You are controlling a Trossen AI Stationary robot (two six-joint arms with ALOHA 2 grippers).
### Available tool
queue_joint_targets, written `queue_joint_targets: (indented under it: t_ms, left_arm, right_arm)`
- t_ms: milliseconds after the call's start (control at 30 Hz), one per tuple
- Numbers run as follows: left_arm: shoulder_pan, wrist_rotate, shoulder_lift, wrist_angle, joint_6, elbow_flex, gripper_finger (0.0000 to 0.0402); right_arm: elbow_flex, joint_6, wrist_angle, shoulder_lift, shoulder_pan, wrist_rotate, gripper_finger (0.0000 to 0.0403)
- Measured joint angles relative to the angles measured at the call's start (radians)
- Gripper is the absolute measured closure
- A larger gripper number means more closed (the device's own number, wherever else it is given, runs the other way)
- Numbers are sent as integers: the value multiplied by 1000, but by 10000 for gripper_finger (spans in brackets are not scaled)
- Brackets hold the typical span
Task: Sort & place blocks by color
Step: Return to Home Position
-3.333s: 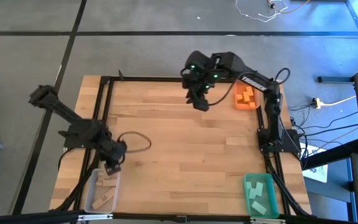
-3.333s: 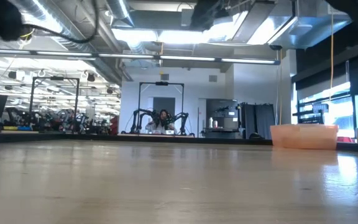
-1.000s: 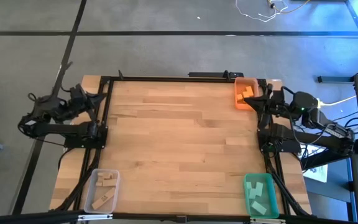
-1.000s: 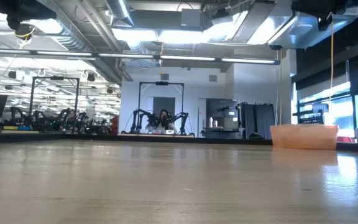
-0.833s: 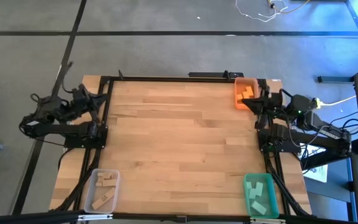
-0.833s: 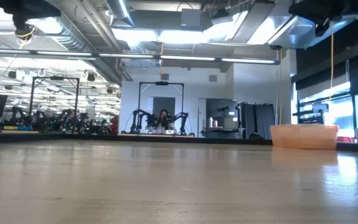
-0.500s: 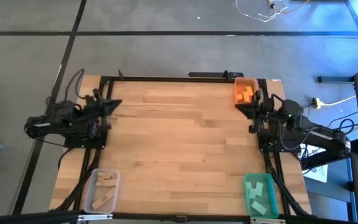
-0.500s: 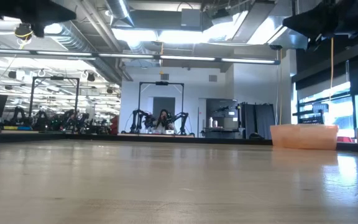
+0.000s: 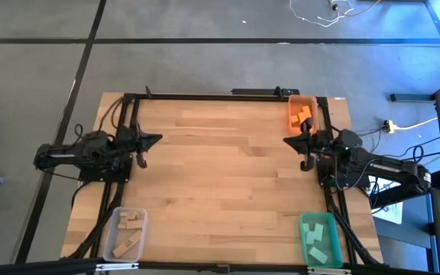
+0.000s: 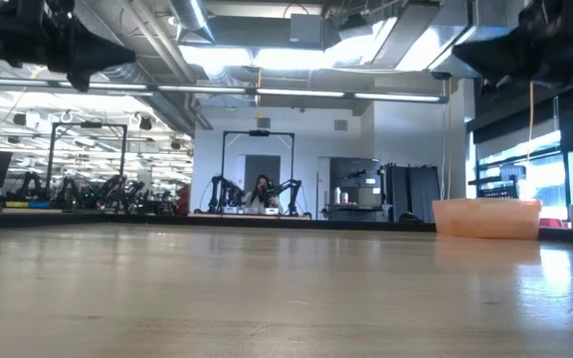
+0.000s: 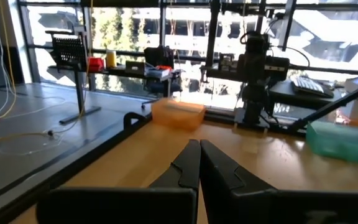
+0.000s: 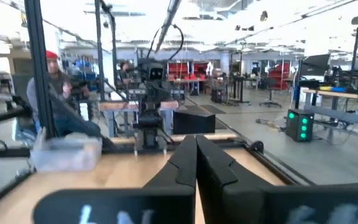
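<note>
the left gripper [image 9: 150, 140] has drawn back from the clear bin [image 9: 111, 229] to the surface's [image 9: 220, 176] left edge, the right gripper [image 9: 290, 142] from mid-surface to beside the orange bin [image 9: 314, 107]

Orange blocks [image 9: 302, 116], teal blocks [image 9: 317, 237], pale wood blocks [image 9: 129, 223].

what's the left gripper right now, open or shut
Shut. In the left wrist view the left gripper has its two dark fingers pressed together with nothing between them, over the left side of the table.
</note>
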Motion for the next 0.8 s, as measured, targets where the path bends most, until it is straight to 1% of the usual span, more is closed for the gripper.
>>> queue_joint_targets:
  t_ms: [200, 333, 433, 567, 700, 800]
  left_arm:
    - [0, 2, 0, 2, -3, -50, 401]
    - [0, 2, 0, 19, 11, -75, 401]
    - [0, 6, 0, 27, 26, -112, 401]
    - [0, 12, 2, 107, 28, -175, 402]
    - [2, 46, 8, 110, 55, -175, 402]
    - [2, 43, 1, 112, 79, -175, 402]
  right_arm:
    - [-81, -8, 54, 0, 0, 0, 403]
    - [-81, -21, 40, 0, 0, -4, 403]
    - [-81, -58, 39, 0, 0, -34, 403]
    - [-81, -55, 39, 0, 0, -53, 403]
    - [-80, -55, 39, 0, 0, -79, 403]
    - [-80, -47, 30, 0, 0, -79, 403]
